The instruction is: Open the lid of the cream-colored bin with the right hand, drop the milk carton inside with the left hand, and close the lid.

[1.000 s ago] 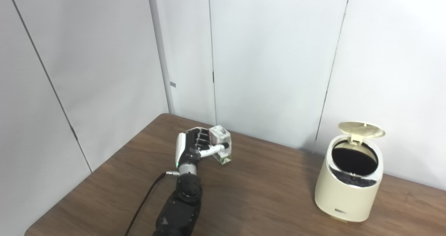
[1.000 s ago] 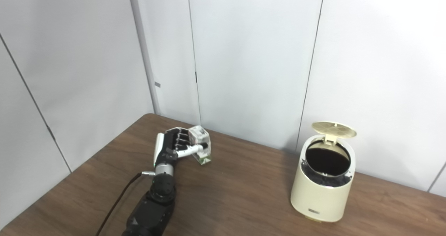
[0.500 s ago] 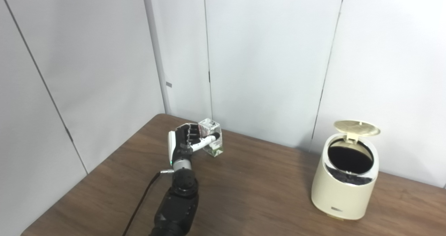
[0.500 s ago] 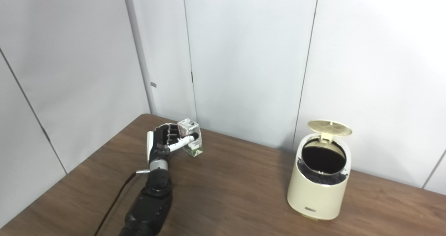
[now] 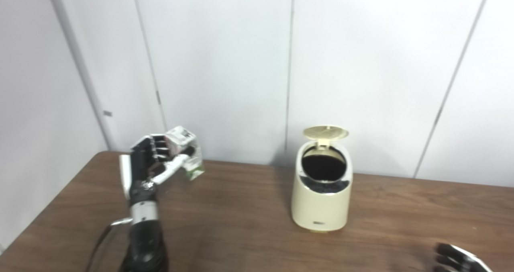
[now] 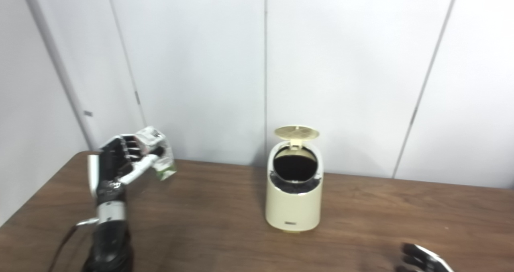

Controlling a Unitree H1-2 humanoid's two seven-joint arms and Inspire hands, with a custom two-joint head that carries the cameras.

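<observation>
While left hand [image 5: 150, 163] grips carton [image 5: 185, 150], lid [image 5: 325, 132] open

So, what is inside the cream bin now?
The bin stands with its lid up. Inside, only a dark liner at the rim and blackness show; the bottom is hidden. The milk carton is in the left hand.

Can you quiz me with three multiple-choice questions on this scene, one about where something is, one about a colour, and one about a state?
1. Where is the milk carton?
A. Inside the bin
B. In the left robot hand, left of the bin
C. Lying on the table

2. What colour is the bin?
A. Cream
B. Blue
C. Red

3. How is the bin's lid?
A. Closed
B. Taken off, on the table
C. Raised open

Answers: 1 B, the fingers wrap the carton above the table. 2 A, its body is pale cream. 3 C, the lid stands up behind the dark opening.
</observation>
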